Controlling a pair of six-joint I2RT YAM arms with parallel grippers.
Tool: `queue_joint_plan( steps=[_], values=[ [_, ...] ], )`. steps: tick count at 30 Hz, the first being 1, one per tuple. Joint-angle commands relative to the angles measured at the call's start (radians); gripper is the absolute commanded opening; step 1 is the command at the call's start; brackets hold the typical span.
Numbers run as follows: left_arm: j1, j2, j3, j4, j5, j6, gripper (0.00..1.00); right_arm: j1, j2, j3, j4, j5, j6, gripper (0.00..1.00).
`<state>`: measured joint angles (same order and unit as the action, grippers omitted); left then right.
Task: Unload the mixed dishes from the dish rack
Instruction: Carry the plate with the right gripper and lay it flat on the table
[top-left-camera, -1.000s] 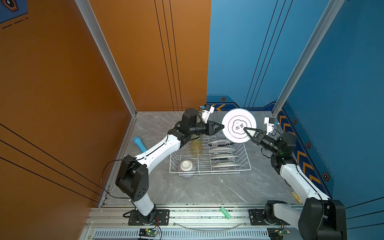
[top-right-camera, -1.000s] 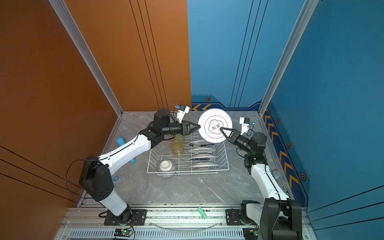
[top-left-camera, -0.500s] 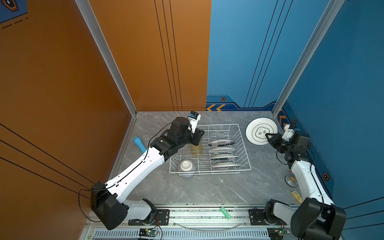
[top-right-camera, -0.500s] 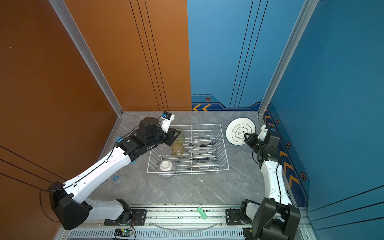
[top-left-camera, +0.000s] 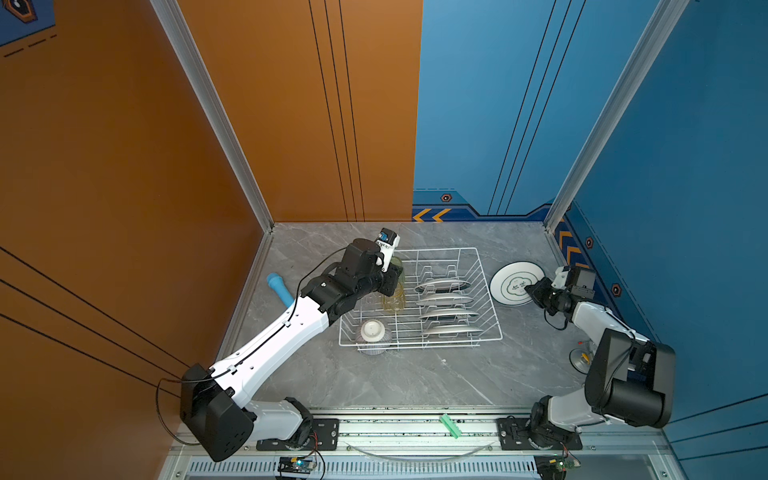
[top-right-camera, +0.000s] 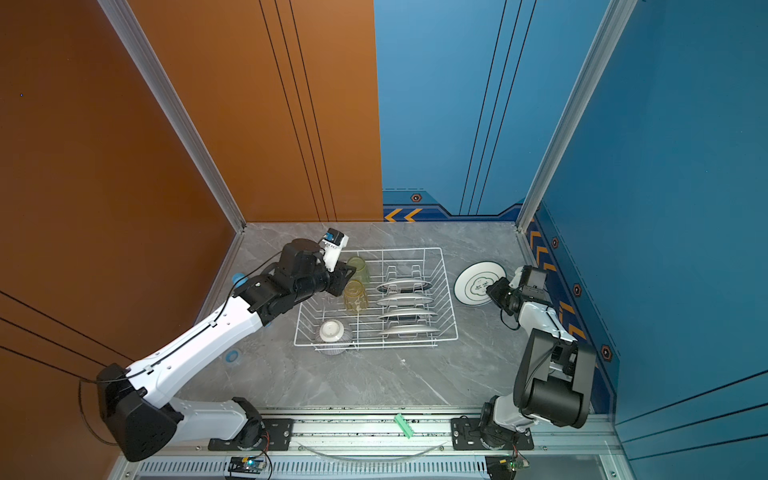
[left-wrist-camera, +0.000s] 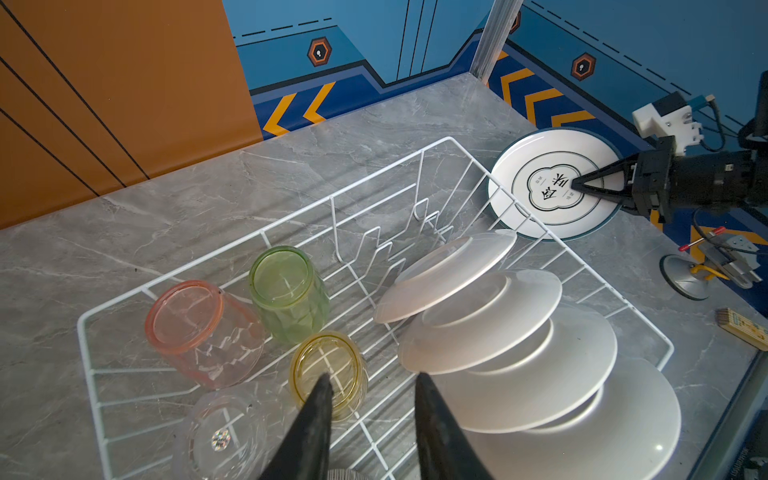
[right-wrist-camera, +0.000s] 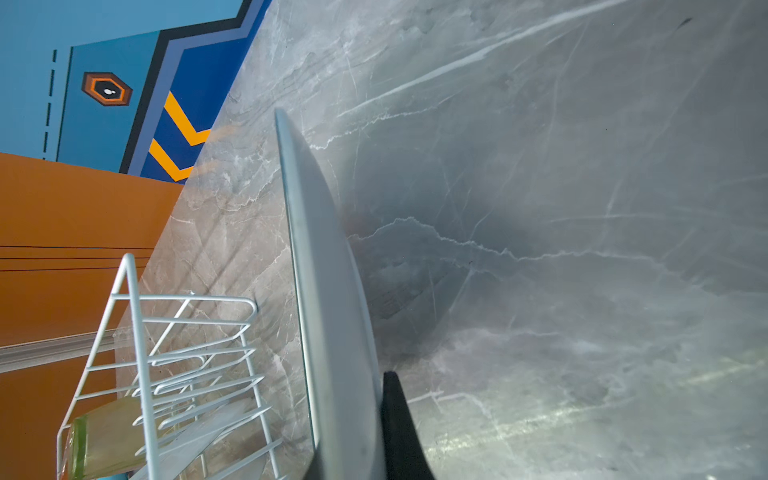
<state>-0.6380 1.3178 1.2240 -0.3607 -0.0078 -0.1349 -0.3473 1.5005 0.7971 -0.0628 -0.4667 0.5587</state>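
The white wire dish rack (top-left-camera: 436, 249) (top-right-camera: 407, 249) (left-wrist-camera: 332, 197) stands mid-table. Several white plates (top-left-camera: 442, 286) (left-wrist-camera: 449, 274) sit in its slots. The pink (left-wrist-camera: 195, 328), green (left-wrist-camera: 286, 291), yellow (left-wrist-camera: 328, 374) and clear (left-wrist-camera: 224, 436) tumblers and an upturned striped bowl (top-left-camera: 374, 332) (top-right-camera: 332, 332) fill its left side. My left gripper (left-wrist-camera: 374, 376) (top-left-camera: 392, 278) hangs open above the yellow tumbler, holding nothing. My right gripper (top-left-camera: 530, 287) (left-wrist-camera: 575, 185) (right-wrist-camera: 357, 415) is shut on a ring-patterned plate (top-left-camera: 515, 284) (top-right-camera: 476, 284) (right-wrist-camera: 328, 291), tilted low over the table right of the rack; whether it touches the table I cannot tell.
A light-blue cylinder (top-left-camera: 279, 286) lies left of the rack under my left arm. A small metal stand (top-left-camera: 582, 357) (left-wrist-camera: 685, 278) and a small box (left-wrist-camera: 744, 328) sit near the right wall. A green clip (top-left-camera: 451, 426) lies on the front rail.
My right gripper has carried the plate from high above the rack down to the right. The left gripper has left the plate and drawn back over the tumblers.
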Motion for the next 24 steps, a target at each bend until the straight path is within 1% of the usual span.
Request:
queue_joint_plan(
  steps=[1,8,15,18,24],
  values=[
    [-0.015,0.012,-0.003,-0.012,-0.017,0.023,0.35,-0.006,0.046,0.007,0.081,-0.017,0.024,0.0],
    [-0.035,0.027,0.01,-0.017,-0.021,0.042,0.36,-0.007,0.128,0.005,0.106,-0.037,0.031,0.01],
    [-0.056,0.06,0.045,-0.053,-0.037,0.056,0.37,-0.01,0.139,0.021,-0.007,0.042,-0.034,0.13],
    [-0.068,0.079,0.063,-0.062,-0.048,0.064,0.37,-0.01,0.139,0.03,-0.064,0.088,-0.072,0.21],
    [-0.088,0.108,0.092,-0.083,-0.066,0.078,0.37,-0.01,0.153,0.037,-0.114,0.114,-0.104,0.26]
  ],
)
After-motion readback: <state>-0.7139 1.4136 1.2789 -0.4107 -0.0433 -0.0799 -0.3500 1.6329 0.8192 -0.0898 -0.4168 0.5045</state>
